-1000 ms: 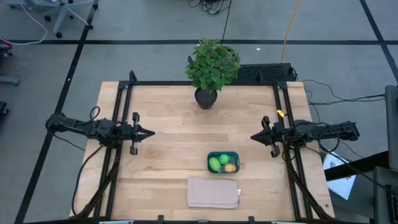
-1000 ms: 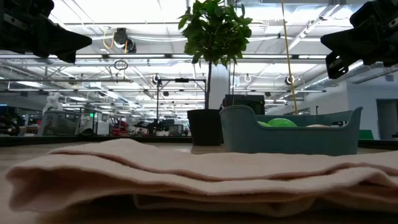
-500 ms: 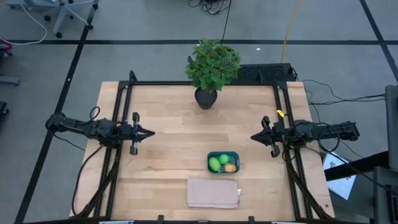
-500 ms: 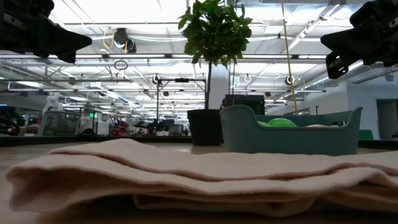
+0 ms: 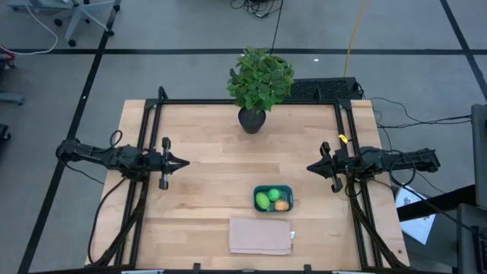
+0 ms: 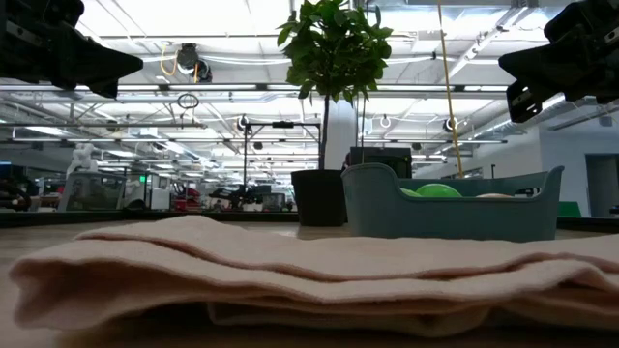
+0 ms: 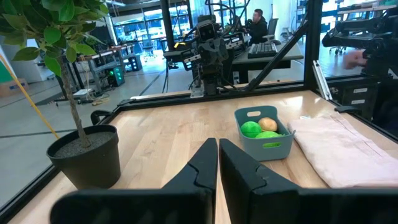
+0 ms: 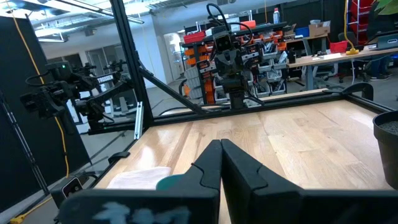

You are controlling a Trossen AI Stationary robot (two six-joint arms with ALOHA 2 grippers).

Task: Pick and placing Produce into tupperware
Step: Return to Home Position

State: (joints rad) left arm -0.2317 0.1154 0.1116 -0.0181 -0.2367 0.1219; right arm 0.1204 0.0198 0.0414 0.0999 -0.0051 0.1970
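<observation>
The teal tupperware (image 5: 273, 197) stands on the table, near of centre, with all three produce pieces inside: the yellow-green oblong fruit (image 5: 262, 201), the bright green ball (image 5: 273, 193) and the tan-orange egg-like piece (image 5: 282, 204). The left wrist view shows the tupperware (image 7: 263, 132) too. My left gripper (image 5: 185, 162) is shut and hovers by the table's left side. My right gripper (image 5: 310, 167) is shut and hovers by the right side. Both are well clear of the tupperware.
A potted leafy plant (image 5: 257, 84) stands at the far middle of the table. A folded beige cloth (image 5: 261, 236) lies at the near edge, just in front of the tupperware. Black frame rails (image 5: 149, 137) run along the table's sides. Bare wood lies between the grippers.
</observation>
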